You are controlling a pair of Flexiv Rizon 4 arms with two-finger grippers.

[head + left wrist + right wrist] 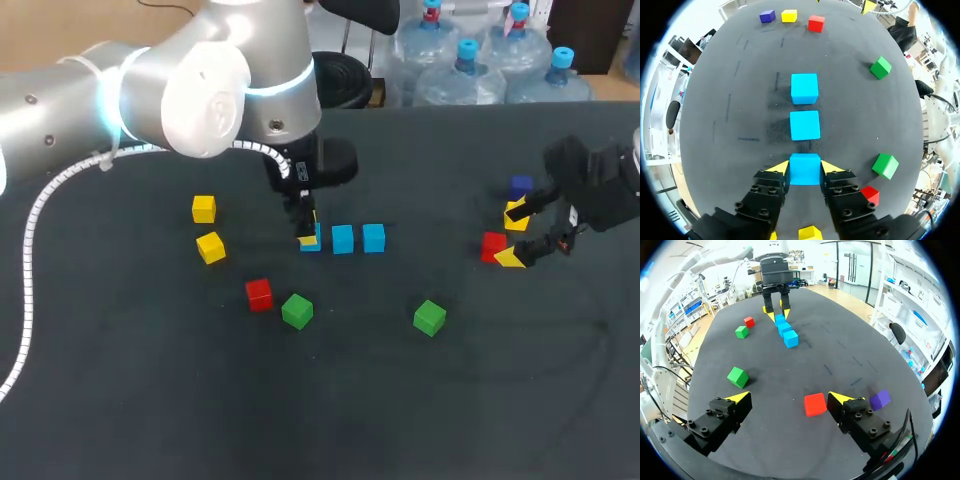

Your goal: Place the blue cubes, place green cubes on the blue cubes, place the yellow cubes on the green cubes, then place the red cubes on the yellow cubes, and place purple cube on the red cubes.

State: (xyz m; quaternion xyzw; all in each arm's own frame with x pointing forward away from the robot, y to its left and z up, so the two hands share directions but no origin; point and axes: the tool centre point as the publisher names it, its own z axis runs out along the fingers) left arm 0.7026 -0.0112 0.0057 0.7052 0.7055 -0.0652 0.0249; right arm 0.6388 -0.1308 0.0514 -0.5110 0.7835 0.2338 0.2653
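From the left corner, reaching to the middle of the counter [150, 400], bulky silver elbow raised and wrist turned straight down, left gripper [308, 225] [805, 166] clamped with both yellow tips on opposite sides of a blue cube [311, 243] [805, 172]. From the right edge, coming in low, right gripper [513, 235] [789, 398] angled across the counter, jaws spread wide.

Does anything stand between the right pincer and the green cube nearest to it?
Nothing visible does. The green cube lies on bare table just ahead of one finger of the open right pincer. The red cube sits close to the other finger, off that line.
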